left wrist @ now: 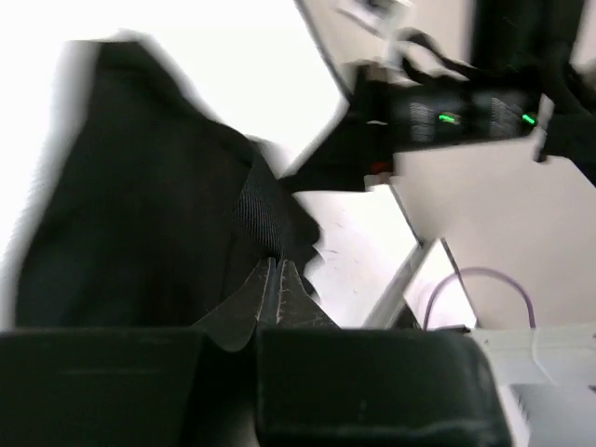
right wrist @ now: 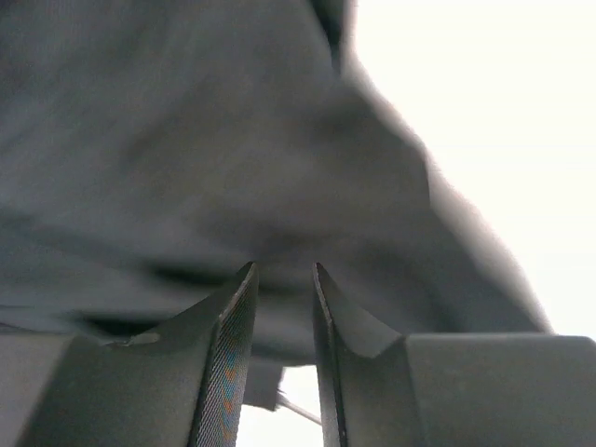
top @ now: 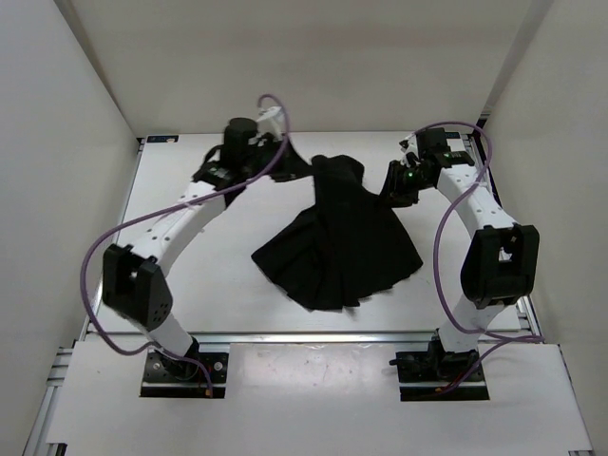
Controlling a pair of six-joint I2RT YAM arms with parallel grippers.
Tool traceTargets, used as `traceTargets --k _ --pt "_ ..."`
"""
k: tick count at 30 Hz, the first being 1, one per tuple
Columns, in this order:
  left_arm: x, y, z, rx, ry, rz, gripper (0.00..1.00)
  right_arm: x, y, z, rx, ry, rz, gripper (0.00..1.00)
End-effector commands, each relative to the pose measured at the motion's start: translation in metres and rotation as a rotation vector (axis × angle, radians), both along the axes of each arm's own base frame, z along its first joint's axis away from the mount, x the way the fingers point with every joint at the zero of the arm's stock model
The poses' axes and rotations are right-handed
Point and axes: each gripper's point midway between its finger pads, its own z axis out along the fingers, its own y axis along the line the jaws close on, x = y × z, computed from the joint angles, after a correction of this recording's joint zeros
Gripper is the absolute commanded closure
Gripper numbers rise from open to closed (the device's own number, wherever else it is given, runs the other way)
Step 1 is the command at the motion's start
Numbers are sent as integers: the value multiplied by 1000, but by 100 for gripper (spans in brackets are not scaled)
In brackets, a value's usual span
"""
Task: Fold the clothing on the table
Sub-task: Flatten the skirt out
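White walls [top: 57,190] closed in the table [top: 190,285], with a metal rail [top: 313,335] along its near edge. The clothing [top: 342,237], black and pleated, lay mid-table, slightly right of centre, its wide hem fanned toward the rail and its narrow top toward the far wall. The left gripper [top: 277,169] was at the top left corner, jaws pressed together on the ribbed band there and drawing out a strip of cloth. The right gripper [top: 392,185] was at the top right corner. Its jaws stood a little apart with dark fabric behind the gap, so it appeared to be holding nothing, though the close view was blurred.
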Motion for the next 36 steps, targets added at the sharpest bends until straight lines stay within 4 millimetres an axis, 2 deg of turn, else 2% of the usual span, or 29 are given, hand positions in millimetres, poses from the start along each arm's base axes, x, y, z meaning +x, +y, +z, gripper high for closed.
traceTargets --k 1,2,3,5,6,7,8,10,11,14,16,18,20,21,22,23,24,26,27,28,29,31,32,34,35,36 --pt "5 69 40 -94 -63 119 100 17 -1 7 0 -37 -16 65" --pt "12 92 39 -73 -76 181 100 18 0 5 -1 -33 -15 65" --pt "18 115 20 -13 -31 281 100 19 1 7 -3 -38 -8 65" --pt "28 176 -28 175 46 513 100 21 4 7 5 -37 -4 65" --pt "29 191 -38 223 55 565 100 20 6 5 5 -30 -2 65" --pt "27 211 -61 304 86 621 100 22 5 7 6 -35 -5 64" --pt "26 221 -70 343 95 647 100 21 8 2 5 -23 -1 65" --pt "18 230 -112 408 184 653 100 20 10 5 8 -32 12 65" --pt "16 233 -122 441 197 661 100 18 11 4 8 -28 20 65" --pt "0 238 -177 574 305 634 100 15 14 2 25 -25 27 65" --pt "-6 239 -194 624 330 632 100 14 18 5 48 -36 43 64" --pt "-8 239 -202 646 336 633 100 12 22 2 79 -25 67 63" --pt "-13 245 -210 688 343 646 100 14 35 2 129 -23 119 60" --pt "-13 246 -212 709 345 645 100 15 42 -6 156 2 148 59" --pt "-12 252 -214 729 343 653 100 19 49 3 181 -16 180 58" --pt "-16 254 -217 756 354 652 100 21 56 -5 189 -1 205 57" --pt "-16 260 -218 778 357 661 100 29 62 -9 193 6 219 56" --pt "-23 270 -223 803 378 673 100 51 75 -1 217 -41 266 55" --pt "-22 272 -222 795 379 681 100 55 78 -19 220 0 268 55" --pt "-24 273 -222 784 382 683 100 67 86 -9 252 -36 285 54" --pt "-27 274 -222 775 389 684 100 76 92 -17 303 -16 287 53" --pt "-30 273 -220 730 402 678 100 89 99 -34 363 10 293 52" --pt "-32 274 -218 697 417 690 100 94 104 -27 382 -10 306 51" --pt "-39 269 -217 680 434 684 100 97 115 -41 414 9 335 51" --pt "-43 268 -217 686 433 681 100 99 121 -34 436 -13 355 50" --pt "-45 262 -215 693 424 670 100 102 127 -40 455 -2 361 49"
